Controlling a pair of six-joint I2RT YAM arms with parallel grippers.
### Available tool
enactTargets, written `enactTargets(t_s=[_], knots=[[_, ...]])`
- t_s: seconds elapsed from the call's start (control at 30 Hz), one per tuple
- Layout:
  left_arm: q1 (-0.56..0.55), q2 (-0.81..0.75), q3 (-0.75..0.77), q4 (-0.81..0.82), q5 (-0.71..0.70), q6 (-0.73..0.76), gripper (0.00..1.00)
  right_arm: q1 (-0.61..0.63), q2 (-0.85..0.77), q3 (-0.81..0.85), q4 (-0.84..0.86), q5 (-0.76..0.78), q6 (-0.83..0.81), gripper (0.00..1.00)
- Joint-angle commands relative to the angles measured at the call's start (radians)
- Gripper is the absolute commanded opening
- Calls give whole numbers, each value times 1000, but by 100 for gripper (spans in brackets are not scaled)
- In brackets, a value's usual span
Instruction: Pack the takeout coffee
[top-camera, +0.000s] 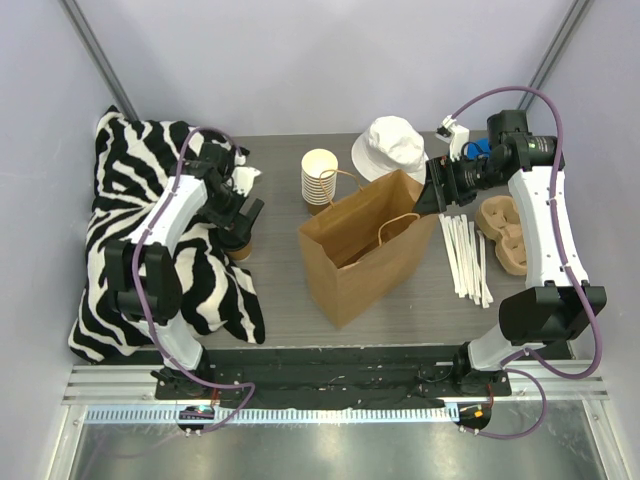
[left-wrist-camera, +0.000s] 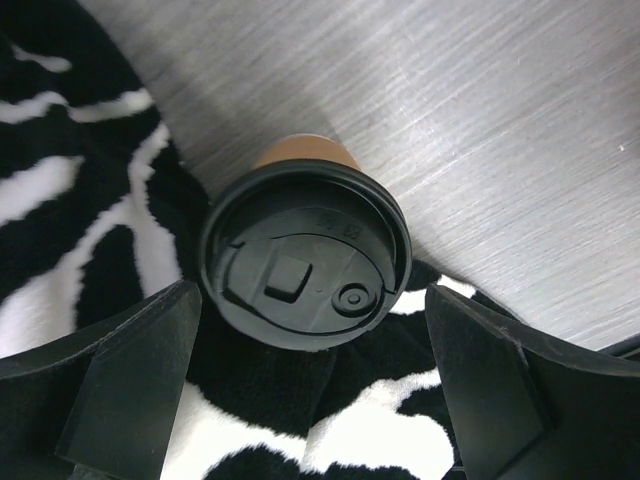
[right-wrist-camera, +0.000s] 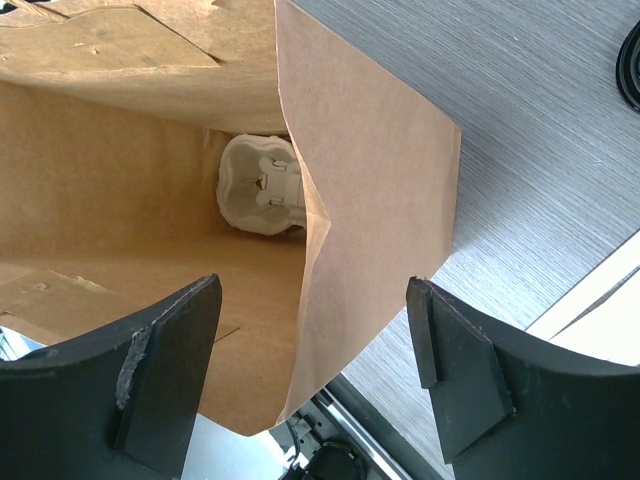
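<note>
The takeout coffee (left-wrist-camera: 305, 255), a kraft cup with a black lid, stands upright at the edge of the zebra blanket (left-wrist-camera: 60, 200). In the top view the cup (top-camera: 240, 248) shows just below my left gripper (top-camera: 240, 220). My left gripper (left-wrist-camera: 312, 400) is open above it, with the lid just ahead of the fingertips and not touched. The brown paper bag (top-camera: 355, 250) stands open mid-table. My right gripper (top-camera: 436, 190) is open at the bag's upper right rim. In the right wrist view the bag's wall (right-wrist-camera: 370, 200) passes between my open right gripper (right-wrist-camera: 315, 370).
A stack of lidless paper cups (top-camera: 320, 178) and a white bucket hat (top-camera: 392, 148) sit behind the bag. A pulp cup carrier (top-camera: 505, 232) and several white sticks (top-camera: 465, 260) lie at the right. A pale pulp piece (right-wrist-camera: 262, 185) lies inside the bag.
</note>
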Motion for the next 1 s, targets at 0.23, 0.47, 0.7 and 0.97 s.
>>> enactTargets(t_s=[0.23, 0.47, 0.7, 0.97], knots=[[5, 14, -60, 88, 5, 7, 93, 4, -14, 15, 1, -8, 2, 83], [5, 17, -62, 101, 3, 5, 85, 4, -17, 9, -1, -7, 2, 84], [5, -10, -50, 82, 21, -8, 84, 4, -16, 9, -2, -8, 1, 84], [4, -38, -34, 64, 34, -11, 88, 2, -10, 14, -2, -19, 4, 84]])
